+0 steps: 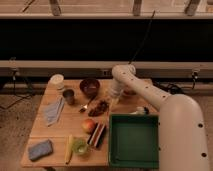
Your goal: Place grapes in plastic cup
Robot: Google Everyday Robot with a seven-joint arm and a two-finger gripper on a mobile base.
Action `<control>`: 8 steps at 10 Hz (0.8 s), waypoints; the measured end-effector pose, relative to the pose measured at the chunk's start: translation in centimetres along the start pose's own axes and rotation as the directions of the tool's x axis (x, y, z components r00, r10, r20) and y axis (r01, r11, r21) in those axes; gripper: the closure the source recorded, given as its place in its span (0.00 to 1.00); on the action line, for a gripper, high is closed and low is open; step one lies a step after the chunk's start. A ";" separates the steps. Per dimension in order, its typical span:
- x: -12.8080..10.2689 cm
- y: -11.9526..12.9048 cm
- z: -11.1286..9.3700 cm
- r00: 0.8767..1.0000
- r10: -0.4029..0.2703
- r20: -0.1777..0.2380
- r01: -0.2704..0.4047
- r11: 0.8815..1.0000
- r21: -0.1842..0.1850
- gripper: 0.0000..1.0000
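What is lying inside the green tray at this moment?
Only a bare green floor shows inside the green tray. The robot's arm covers its right edge, so that strip is unseen. The gripper hangs beside the grapes, outside the tray.

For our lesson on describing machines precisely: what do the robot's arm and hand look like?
The arm is smooth, off-white and tubular, with rounded joints, widening into a bulky rounded segment nearest the camera. No cables show on it, only small dark dots. The hand, equally pale, is over the table, just right of the grapes in the view.
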 end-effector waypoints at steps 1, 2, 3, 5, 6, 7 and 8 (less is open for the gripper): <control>-0.5 -0.3 0.4 1.000 -0.008 0.011 0.008 1.000 -0.001 0.35; -0.9 -0.5 0.6 1.000 -0.014 0.019 0.014 1.000 -0.004 0.35; -1.5 -0.6 0.9 0.999 -0.025 0.029 0.025 1.000 -0.015 0.37; -2.7 -0.5 1.9 0.997 -0.048 0.054 0.051 0.997 -0.055 0.55; -2.9 -0.4 2.0 0.997 -0.050 0.060 0.054 0.996 -0.066 0.63; -3.0 -0.1 2.2 0.997 -0.049 0.067 0.054 0.996 -0.077 0.73; -3.2 0.4 2.4 0.996 -0.051 0.074 0.058 0.994 -0.089 0.85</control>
